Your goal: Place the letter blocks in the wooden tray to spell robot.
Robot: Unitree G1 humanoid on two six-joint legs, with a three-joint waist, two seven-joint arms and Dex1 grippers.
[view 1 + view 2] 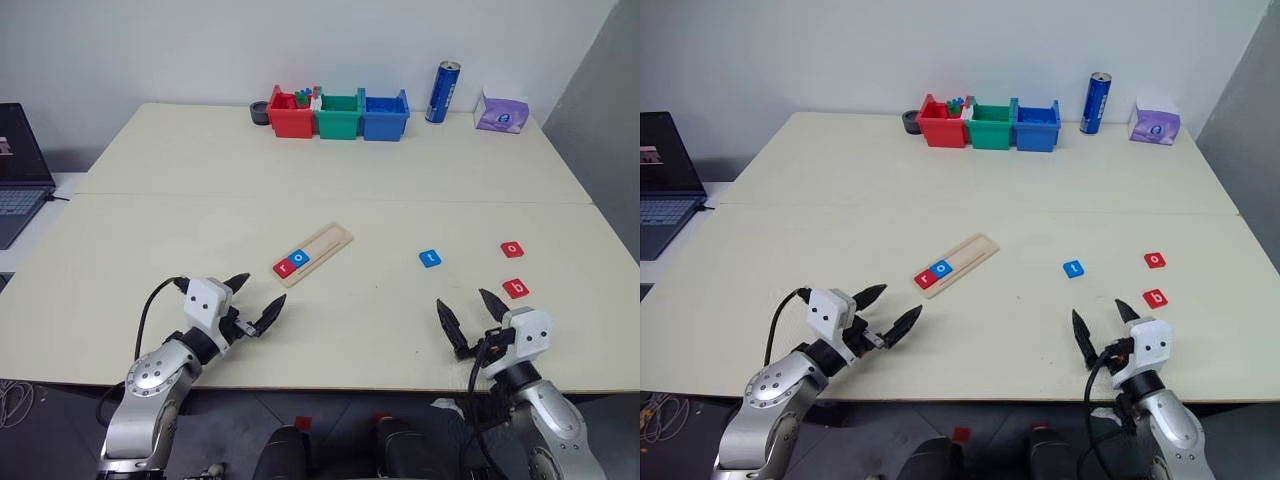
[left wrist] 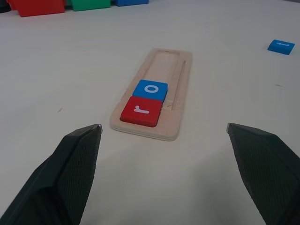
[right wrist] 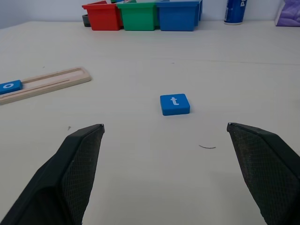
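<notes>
Left wrist view shows you the wooden tray [image 2: 152, 93] holding red r block [image 2: 141, 111] and blue o block [image 2: 150, 89]. Blue t block [image 1: 430, 258], red o block [image 1: 512, 248] and red b block [image 1: 516, 289] lie loose on the tabletop [image 1: 200, 170]. Left end effector [image 1: 254, 303] and right end effector [image 1: 471, 322] are released, empty.

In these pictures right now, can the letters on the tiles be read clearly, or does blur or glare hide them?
Left wrist view: r tile and o tile read sharply, no glare. Right wrist view: t tile reads clearly. Left eye view: b tile is small but legible, under even light with soft shadows.
</notes>
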